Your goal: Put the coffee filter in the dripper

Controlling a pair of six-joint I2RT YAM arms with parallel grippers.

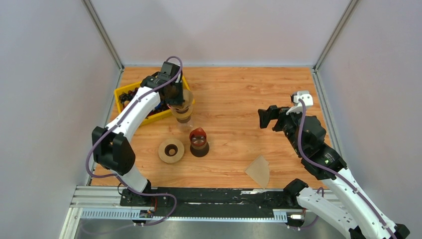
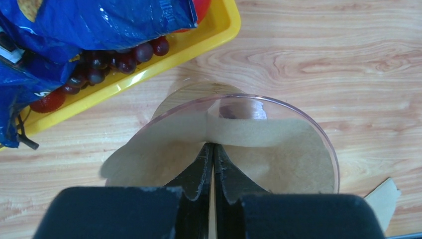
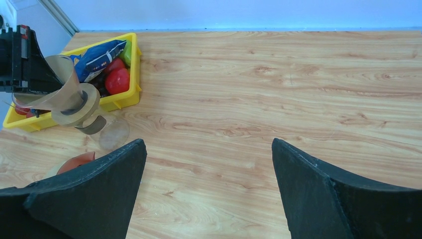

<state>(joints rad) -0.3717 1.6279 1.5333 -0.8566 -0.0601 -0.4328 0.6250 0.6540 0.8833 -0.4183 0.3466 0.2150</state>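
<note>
My left gripper (image 1: pixel 174 95) is shut on a tan paper coffee filter (image 2: pixel 278 149), pinching a fold of it near its middle (image 2: pixel 213 147). That filter sits inside the clear rim of the dripper (image 2: pixel 298 110), and its left edge sticks out past the rim. The dripper (image 1: pixel 183 113) is beside the yellow tray. In the right wrist view it looks tilted, with its wooden collar (image 3: pixel 79 107) below the paper (image 3: pixel 62 82). A second flat filter (image 1: pixel 260 171) lies on the table near the front right. My right gripper (image 1: pixel 266 118) is open and empty above bare table (image 3: pixel 209 144).
A yellow tray (image 1: pixel 124 94) with a blue bag and fruit stands at the back left, also seen from the left wrist (image 2: pixel 219 30). A tan ring disc (image 1: pixel 170 151) and a dark red piece on a black base (image 1: pixel 198 141) stand in front of the dripper.
</note>
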